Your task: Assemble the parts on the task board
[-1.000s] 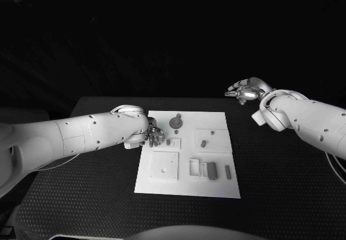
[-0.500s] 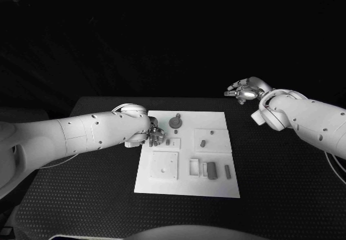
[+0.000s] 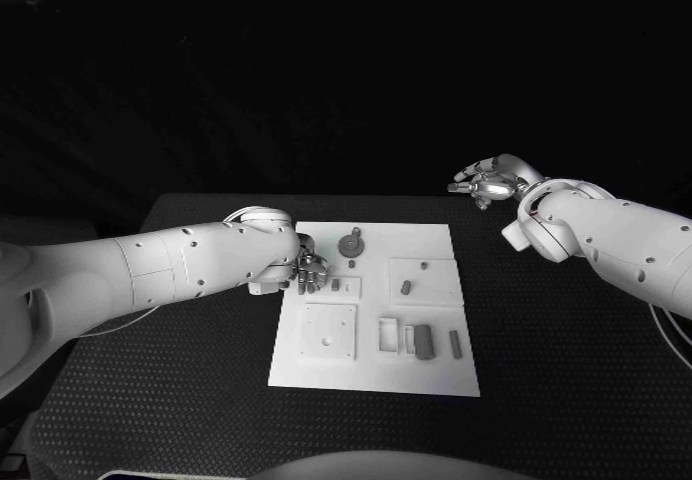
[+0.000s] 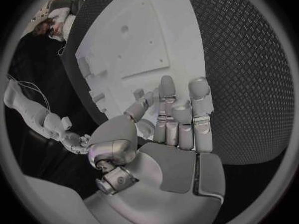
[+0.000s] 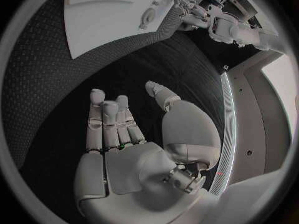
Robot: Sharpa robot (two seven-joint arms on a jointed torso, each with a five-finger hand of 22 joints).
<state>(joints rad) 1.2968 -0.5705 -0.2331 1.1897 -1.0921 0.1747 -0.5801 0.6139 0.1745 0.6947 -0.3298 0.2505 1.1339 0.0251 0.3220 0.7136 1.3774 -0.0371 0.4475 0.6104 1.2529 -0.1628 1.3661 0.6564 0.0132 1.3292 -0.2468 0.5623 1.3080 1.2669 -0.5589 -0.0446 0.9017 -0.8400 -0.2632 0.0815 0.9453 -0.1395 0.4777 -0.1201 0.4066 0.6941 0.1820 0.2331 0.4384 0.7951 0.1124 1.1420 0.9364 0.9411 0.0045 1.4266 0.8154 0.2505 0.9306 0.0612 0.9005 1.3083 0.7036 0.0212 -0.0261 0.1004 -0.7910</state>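
1. Your left hand [image 3: 306, 271] hangs at the board's [image 3: 433, 375] left edge, near its far end, fingers nearly closed and probably gripping something.
2. Your right hand [image 3: 488, 183] is raised beyond the board's far right corner, well apart from it, fingers spread and holding nothing.
3. The board lies flat on the table [image 3: 577, 380].
4. The parts sit on the board: a round part [image 3: 352, 242] near the far edge, a bar [image 3: 423, 340] toward the near right.
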